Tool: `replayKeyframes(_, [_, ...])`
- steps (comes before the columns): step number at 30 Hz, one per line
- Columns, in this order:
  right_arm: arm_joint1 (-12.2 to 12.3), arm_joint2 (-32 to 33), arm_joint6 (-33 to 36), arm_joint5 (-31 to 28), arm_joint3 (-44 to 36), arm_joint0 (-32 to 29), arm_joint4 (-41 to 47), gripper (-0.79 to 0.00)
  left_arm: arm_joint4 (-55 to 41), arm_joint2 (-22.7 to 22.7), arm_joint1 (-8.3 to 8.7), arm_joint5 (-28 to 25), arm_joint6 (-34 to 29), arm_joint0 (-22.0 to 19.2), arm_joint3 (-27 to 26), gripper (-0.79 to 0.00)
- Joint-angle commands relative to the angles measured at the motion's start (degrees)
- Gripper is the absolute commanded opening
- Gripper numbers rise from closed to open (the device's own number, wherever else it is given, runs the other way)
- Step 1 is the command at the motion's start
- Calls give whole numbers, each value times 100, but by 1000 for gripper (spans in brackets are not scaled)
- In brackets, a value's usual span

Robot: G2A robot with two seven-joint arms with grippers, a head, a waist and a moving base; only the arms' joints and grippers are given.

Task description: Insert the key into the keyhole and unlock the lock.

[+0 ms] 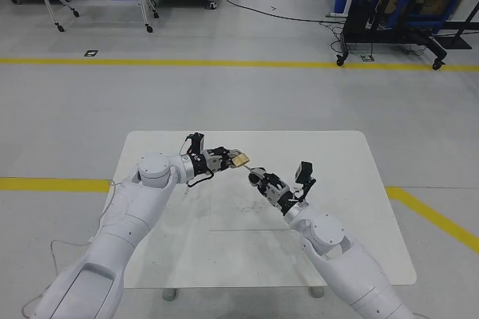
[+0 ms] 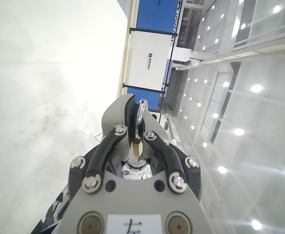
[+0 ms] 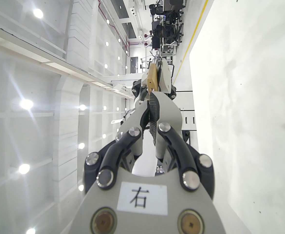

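A padlock (image 1: 239, 159) with a brass body is held above the middle of the white table (image 1: 343, 239) by my left gripper (image 1: 227, 156), which is shut on it. In the left wrist view its silver shackle (image 2: 142, 108) and brass body (image 2: 137, 148) sit clamped between the fingers of the left gripper (image 2: 136, 105). My right gripper (image 1: 255, 173) is just in front of the lock, shut on the key. In the right wrist view the thin key (image 3: 149, 93) sticks out of the right gripper (image 3: 149, 98) and meets the near end of the brass padlock (image 3: 152, 77).
Both arms hover over the table's middle, with bare tabletop (image 1: 247, 207) beneath them. Yellow floor lines (image 1: 223, 62) run beyond the table's far edge. A dark wheeled rack (image 1: 391, 32) stands far back on the right.
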Motion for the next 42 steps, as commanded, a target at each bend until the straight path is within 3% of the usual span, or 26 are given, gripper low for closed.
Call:
replayKeyframes(1, [-15,0,-36,15,41,30,-1,-785,16,-9,2,21,-2,10,-21,-785])
replayKeyframes(14, [-118,-22,-394,128,122,88,-195,-785,231,-8,2,1,110,66,-141,-785])
replayKeyframes(28, [-204,-153,-188,161,16,20,-391,-785,375,-69,4,-101,305,149,-279,-785])
replayKeyframes(32, [-221,-74,-237,-294,-22,-14,-440,-785,322,-109,3,-75,307,164,-281,-785])
replayKeyframes(34, [-219,-25,-314,-796,-4,-44,-769,-785,231,-137,1,13,252,163,-254,-785])
replayKeyframes(36, [-208,9,-723,-1278,82,-44,-1756,-785,144,-154,-4,142,154,137,-202,-785])
replayKeyframes(42, [-261,-236,-1593,-1112,364,118,-3815,-785,-221,-135,-51,526,-260,57,9,-785])
